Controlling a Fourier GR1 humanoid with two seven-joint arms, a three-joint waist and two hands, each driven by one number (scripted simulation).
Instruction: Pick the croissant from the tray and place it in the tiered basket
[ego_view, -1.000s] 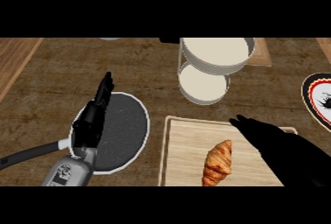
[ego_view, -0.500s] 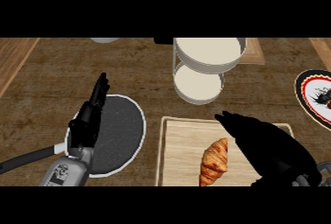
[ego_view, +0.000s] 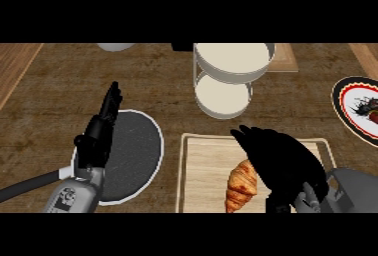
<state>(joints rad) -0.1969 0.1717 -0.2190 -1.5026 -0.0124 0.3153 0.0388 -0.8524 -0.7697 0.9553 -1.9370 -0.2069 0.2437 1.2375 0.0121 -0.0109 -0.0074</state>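
A golden-brown croissant (ego_view: 241, 186) lies on a pale wooden tray (ego_view: 204, 170) at the lower middle of the head view. My right hand (ego_view: 282, 161) hangs over the tray with relaxed fingers, covering the croissant's right side and upper end; I see no grasp on it. The tiered basket (ego_view: 229, 67), with its two round cream tiers, stands behind the tray at the top centre. On the left, my left hand (ego_view: 101, 131) rests open, fingers straight, above a dark pan.
A dark round pan (ego_view: 136, 150) with a white rim and a handle lies left of the tray. A decorated plate (ego_view: 358, 110) with dark food sits at the right edge. A pale round object (ego_view: 116, 47) shows at the top left.
My right hand has moved left over the tray and now covers part of the croissant. The left hand has stayed put.
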